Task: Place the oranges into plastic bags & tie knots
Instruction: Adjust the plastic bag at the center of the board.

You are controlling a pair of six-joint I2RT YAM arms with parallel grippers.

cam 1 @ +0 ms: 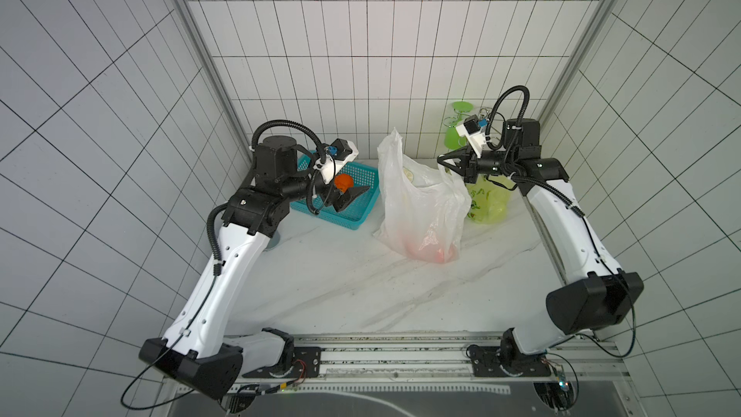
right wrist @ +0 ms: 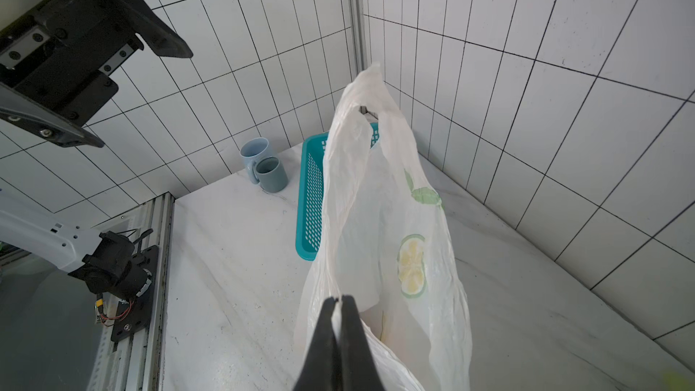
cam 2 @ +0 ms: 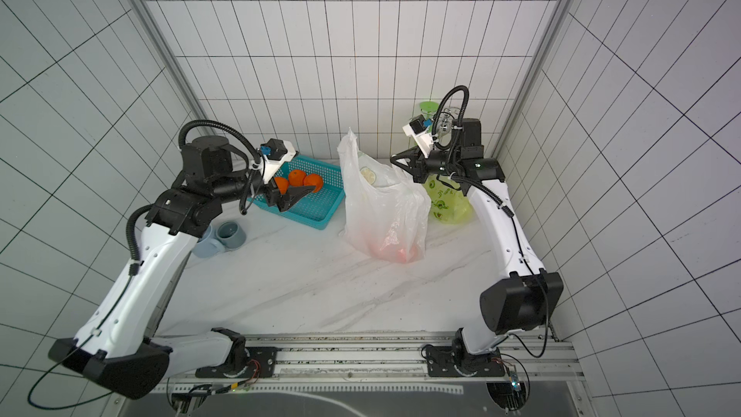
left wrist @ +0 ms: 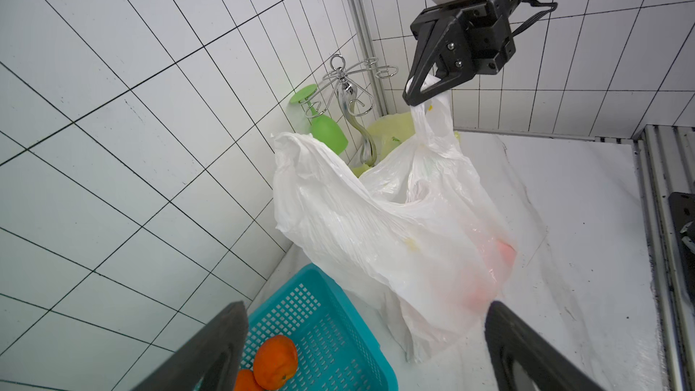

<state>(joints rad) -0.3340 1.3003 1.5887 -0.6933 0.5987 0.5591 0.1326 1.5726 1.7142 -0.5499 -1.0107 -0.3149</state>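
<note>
A white lemon-print bag stands near the centre of the table, one handle pinched in the clenched right gripper at its 1 o'clock. The left gripper, jaws spread and empty, hovers over oranges in a teal basket at 10 o'clock.

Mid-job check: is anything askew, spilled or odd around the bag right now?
Nothing looks spilled or damaged. One oddity: the white bag sits lopsided. Only one handle is pinched in the right end effector, while its other handle sticks up free on the side toward the basket.
</note>
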